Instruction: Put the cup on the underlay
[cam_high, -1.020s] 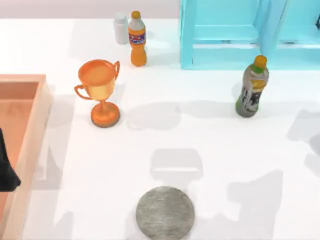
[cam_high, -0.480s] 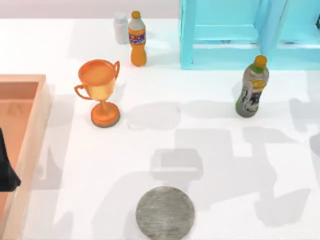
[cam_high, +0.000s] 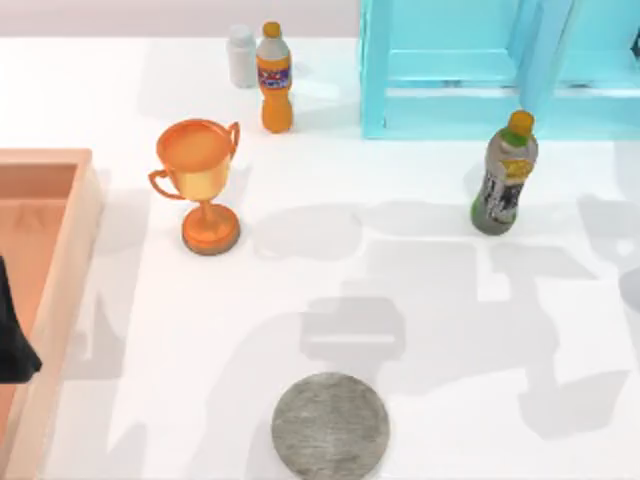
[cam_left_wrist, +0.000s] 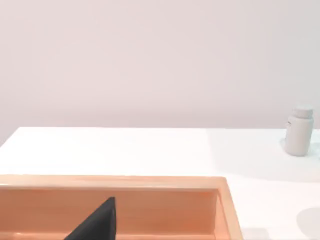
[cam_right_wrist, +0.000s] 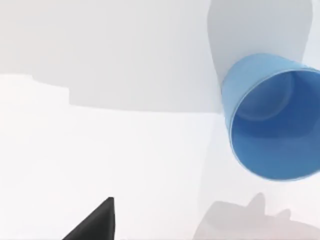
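The approach step is judged in hand: the cup (cam_right_wrist: 272, 125) is seen upright ahead of the right gripper, finger state cannot be told. The underlay (cam_high: 330, 425) lies at 6 o'clock on the table (cam_high: 420, 290). Next, grasping is required.

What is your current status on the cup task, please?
Left arm parked over wooden tray. Light-blue cylindrical cup in the right wrist view, not yet gripped. Round grey stone-textured underlay bare at the table's near edge.

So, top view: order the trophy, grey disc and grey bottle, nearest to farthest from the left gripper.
From the left gripper, at the left edge:
1. trophy, upper left
2. underlay, bottom centre
3. grey bottle, right side
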